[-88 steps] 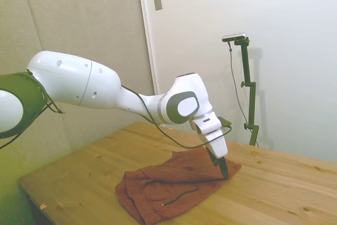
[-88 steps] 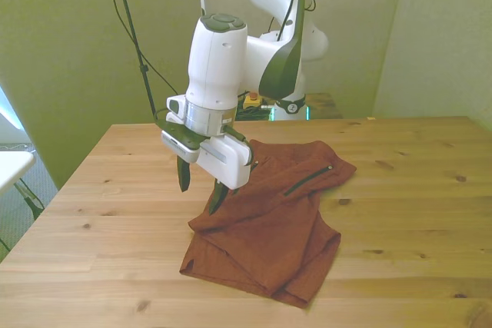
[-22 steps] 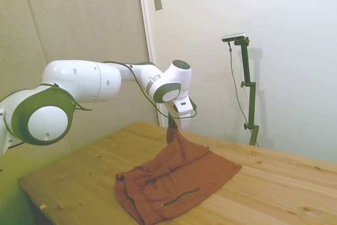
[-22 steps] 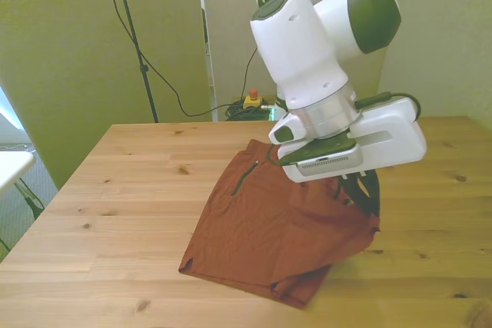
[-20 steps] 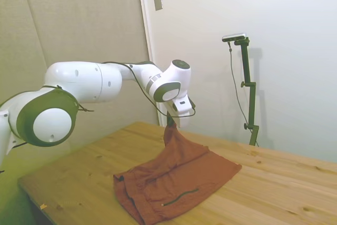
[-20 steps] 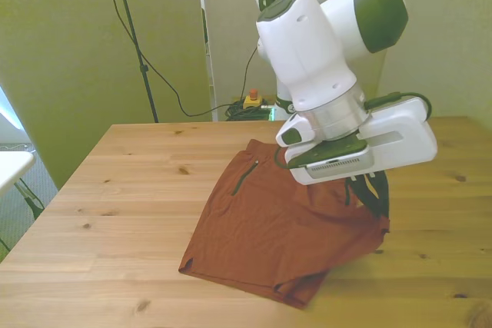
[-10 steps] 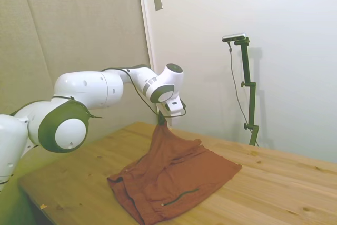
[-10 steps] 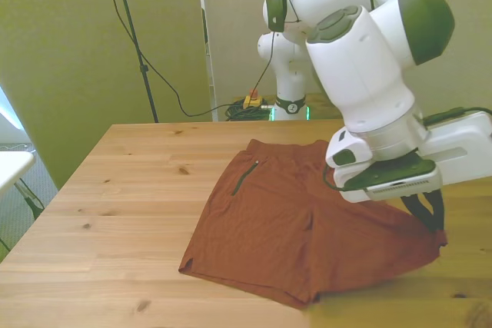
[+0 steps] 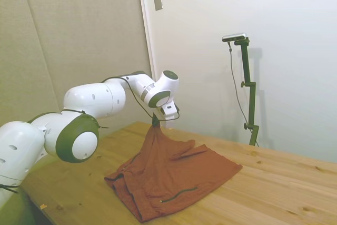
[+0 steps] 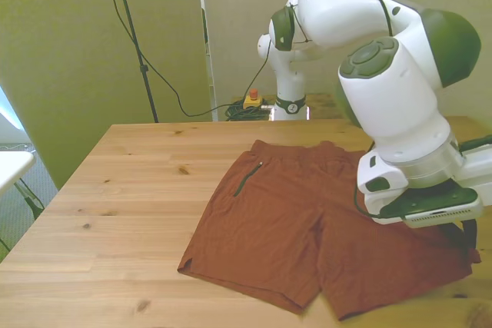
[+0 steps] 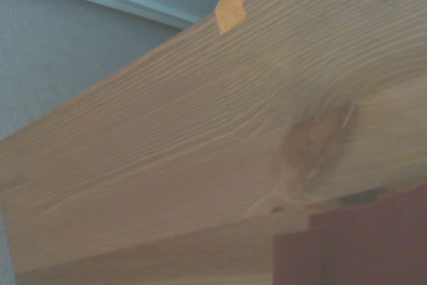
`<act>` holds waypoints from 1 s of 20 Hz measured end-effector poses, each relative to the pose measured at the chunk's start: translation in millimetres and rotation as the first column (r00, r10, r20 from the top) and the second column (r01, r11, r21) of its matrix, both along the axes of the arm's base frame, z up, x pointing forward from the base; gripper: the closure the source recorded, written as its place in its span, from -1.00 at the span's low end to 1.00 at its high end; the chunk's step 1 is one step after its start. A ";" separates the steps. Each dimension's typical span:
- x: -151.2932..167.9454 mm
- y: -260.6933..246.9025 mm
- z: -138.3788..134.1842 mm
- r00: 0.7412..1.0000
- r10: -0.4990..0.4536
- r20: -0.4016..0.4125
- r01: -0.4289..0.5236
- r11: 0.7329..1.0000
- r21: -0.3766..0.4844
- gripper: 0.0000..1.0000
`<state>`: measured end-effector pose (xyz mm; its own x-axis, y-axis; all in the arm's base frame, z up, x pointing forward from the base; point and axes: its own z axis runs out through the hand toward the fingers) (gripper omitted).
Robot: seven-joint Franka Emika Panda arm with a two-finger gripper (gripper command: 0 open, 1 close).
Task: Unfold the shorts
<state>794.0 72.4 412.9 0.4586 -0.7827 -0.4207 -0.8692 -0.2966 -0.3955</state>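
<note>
- Shorts [image 10: 307, 220] lie on the table [image 10: 123, 190], nearly opened out: both legs show in the front view, waistband toward the robot's base, hems toward the table's near edge.
- I judge the unfold mostly done. One leg lies flat on the wood at the front view's left of the hand; the other leg is spread too, but its outer corner is off the table.
- Hand [image 9: 156, 121] is pinching that corner; in the side view the cloth rises from the table in a tent up to the dark fingertips. Fingers look pressed together on the fabric. In the front view the hand is mostly hidden under the wrist block, so I read it from the side view.
- What's left, as I see it: lower the held corner to the wood, let go, and maybe smooth the ridge that runs down from the hand.
- Long axis: as they lie, the shorts are wider than long, running across the table from the front view's left to the hand. Waist-to-hem runs base to near edge.
- Dark pocket line [image 10: 247, 178] sits on the flat leg, near the waistband, well apart from the hand.
- Wrist view: bare wood with a knot, and an edge of rust cloth [image 11: 360, 245] in one corner.
</note>
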 end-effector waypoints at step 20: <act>-90.2 -74.3 60.7 0.997 0.073 -0.033 -0.078 0.771 -0.632 -1.00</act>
<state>703.9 -1.9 473.6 0.5266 -0.8362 0.1533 -0.8352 -0.5425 -0.0900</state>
